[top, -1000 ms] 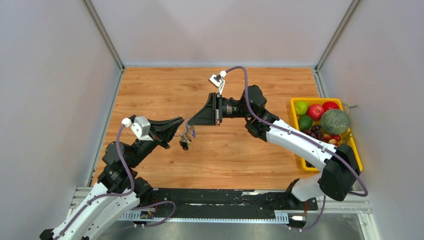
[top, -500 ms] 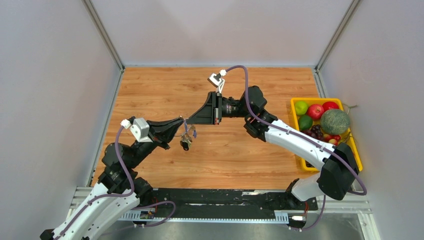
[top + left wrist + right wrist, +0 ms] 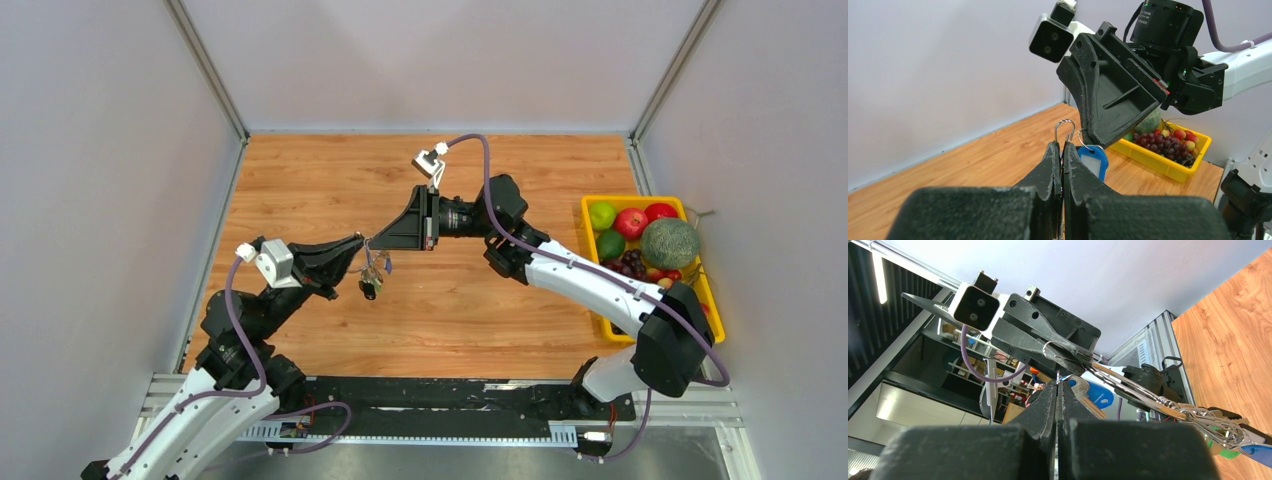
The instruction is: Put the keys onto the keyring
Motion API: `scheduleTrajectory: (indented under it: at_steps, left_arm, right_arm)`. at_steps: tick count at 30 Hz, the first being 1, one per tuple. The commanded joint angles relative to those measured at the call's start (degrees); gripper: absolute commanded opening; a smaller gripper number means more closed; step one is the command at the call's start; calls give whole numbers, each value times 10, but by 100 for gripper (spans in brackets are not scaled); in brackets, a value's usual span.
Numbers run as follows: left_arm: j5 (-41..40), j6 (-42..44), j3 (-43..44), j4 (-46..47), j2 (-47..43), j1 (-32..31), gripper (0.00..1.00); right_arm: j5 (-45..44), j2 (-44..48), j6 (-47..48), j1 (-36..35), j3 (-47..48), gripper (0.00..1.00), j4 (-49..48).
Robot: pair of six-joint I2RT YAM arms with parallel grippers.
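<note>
Left gripper (image 3: pixel 1062 146): is pinching fully closed on the thin silver wire keyring (image 3: pixel 1064 125).
Right gripper (image 3: pixel 1058 386): is clamping tight on the blue-tagged silver key (image 3: pixel 1096 396).
Top view, not left wrist: other silver keys (image 3: pixel 370 285) are dangling beneath both tips.

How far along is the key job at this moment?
Not done yet, but a bunch of keys already hangs below the grippers. In hand: left gripper shut on the keyring, right gripper shut on a blue-tagged key, tips meeting in mid-air. Left: getting that key onto the ring; whether it has started threading cannot be told.
</note>
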State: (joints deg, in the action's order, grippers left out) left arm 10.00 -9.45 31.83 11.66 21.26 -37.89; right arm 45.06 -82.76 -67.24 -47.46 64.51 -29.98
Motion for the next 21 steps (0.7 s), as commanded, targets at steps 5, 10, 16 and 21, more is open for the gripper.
scheduleTrajectory:
  at_steps: [5,10,16,21]
  left_arm:
    - [-3,13,-5,48,-8,1,0]
    - [1,13,-7,50,-9,1,0]
    - [2,13,-9,53,-11,1,0]
    - [4,13,-9,54,-11,1,0]
  right_arm:
    - [-13,-8,-16,-5,6,0,-35]
    - [-15,-13,-23,-7,7,0,-40]
    - [-20,-16,-27,-7,6,0,-41]
    - [-25,-18,-32,-6,8,0,-43]
